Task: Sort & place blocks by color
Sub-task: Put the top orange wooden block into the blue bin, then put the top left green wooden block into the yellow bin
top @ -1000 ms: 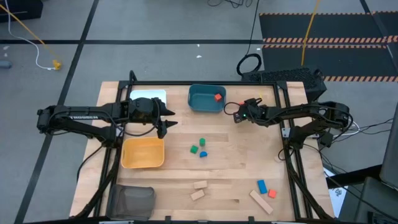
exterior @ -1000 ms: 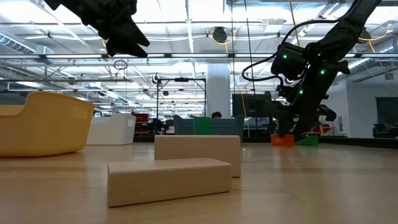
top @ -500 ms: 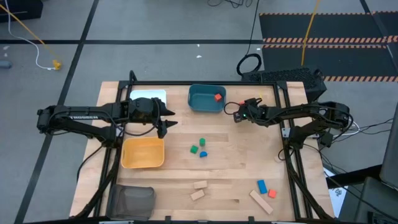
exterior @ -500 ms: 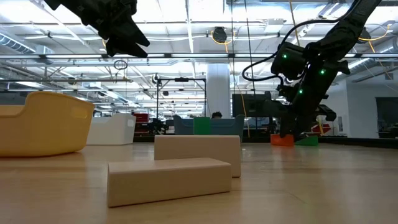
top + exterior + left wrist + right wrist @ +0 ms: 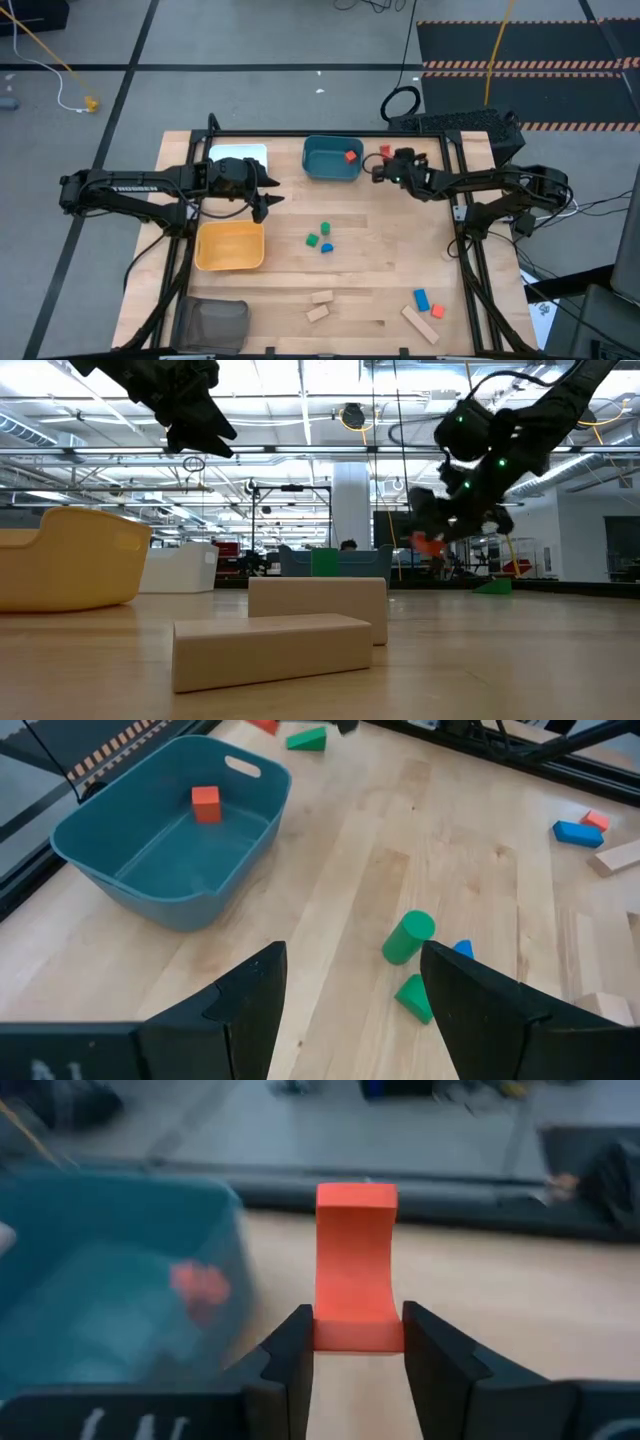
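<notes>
The right gripper (image 5: 384,163) is closed on a red block (image 5: 356,1265), which stands upright between its two fingers (image 5: 288,1355). In the high view this gripper is just beside the right edge of the teal bin (image 5: 325,167), above the back part of the table (image 5: 400,250). In the low view the red block (image 5: 430,544) is lifted clear of the table top. Inside the teal bin lies another red block (image 5: 350,156), near its right wall.

The left gripper (image 5: 270,190) hangs over the table between the white tray (image 5: 240,155) and the yellow bin (image 5: 230,247). Its fingers (image 5: 250,1005) stand wide apart and hold nothing.

In the middle of the table there is a small group: a green cylinder (image 5: 324,229), a green wedge (image 5: 312,240) and a blue block (image 5: 327,247), close to each other. The left wrist view shows the cylinder (image 5: 407,937) standing on its end, with the blue piece (image 5: 462,950) partly hidden behind the finger.

Near the front edge two tan blocks (image 5: 319,304) lie close together. At the front right corner there are a blue block (image 5: 421,298), a small orange block (image 5: 438,312) and a long tan block (image 5: 419,325) lying diagonally. One more green wedge (image 5: 306,739) lies on the table behind the teal bin in the left wrist view. A dark mesh basket (image 5: 212,324) stands at the front left corner.
</notes>
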Controlling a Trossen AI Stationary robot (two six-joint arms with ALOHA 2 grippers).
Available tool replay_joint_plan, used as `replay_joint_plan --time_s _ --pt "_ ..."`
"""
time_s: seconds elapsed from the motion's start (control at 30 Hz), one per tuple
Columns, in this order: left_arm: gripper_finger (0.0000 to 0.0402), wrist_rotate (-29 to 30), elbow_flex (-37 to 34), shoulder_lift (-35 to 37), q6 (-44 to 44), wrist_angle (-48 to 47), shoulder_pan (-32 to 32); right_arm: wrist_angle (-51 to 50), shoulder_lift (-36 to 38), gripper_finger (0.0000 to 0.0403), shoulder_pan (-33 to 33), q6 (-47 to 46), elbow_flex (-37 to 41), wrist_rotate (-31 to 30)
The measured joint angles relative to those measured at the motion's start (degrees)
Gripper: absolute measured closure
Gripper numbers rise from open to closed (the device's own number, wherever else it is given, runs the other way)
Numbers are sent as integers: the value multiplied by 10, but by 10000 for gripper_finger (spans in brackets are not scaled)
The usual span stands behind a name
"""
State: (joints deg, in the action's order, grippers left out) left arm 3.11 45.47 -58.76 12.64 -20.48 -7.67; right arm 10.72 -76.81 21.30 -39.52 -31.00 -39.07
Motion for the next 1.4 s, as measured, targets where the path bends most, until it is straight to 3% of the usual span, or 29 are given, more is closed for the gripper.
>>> replay_joint_plan --time_s 0.2,0.3,0.67,0.97,1.23,1.4 --pt "169 0 0 0 0 2 0 202 -1 293 -10 107 0 11" --pt "169 2 0 0 0 7 0 263 -1 294 -11 144 0 75" --pt "169 4 0 -1 14 22 0 285 -68 277 -12 112 -1 169" --pt "169 4 0 -1 23 17 0 387 -140 283 -24 125 -1 169" --pt "169 3 0 -1 13 4 0 393 -143 222 -19 136 -1 168" --pt "169 3 0 -1 12 4 0 398 -143 205 -15 147 -1 167"
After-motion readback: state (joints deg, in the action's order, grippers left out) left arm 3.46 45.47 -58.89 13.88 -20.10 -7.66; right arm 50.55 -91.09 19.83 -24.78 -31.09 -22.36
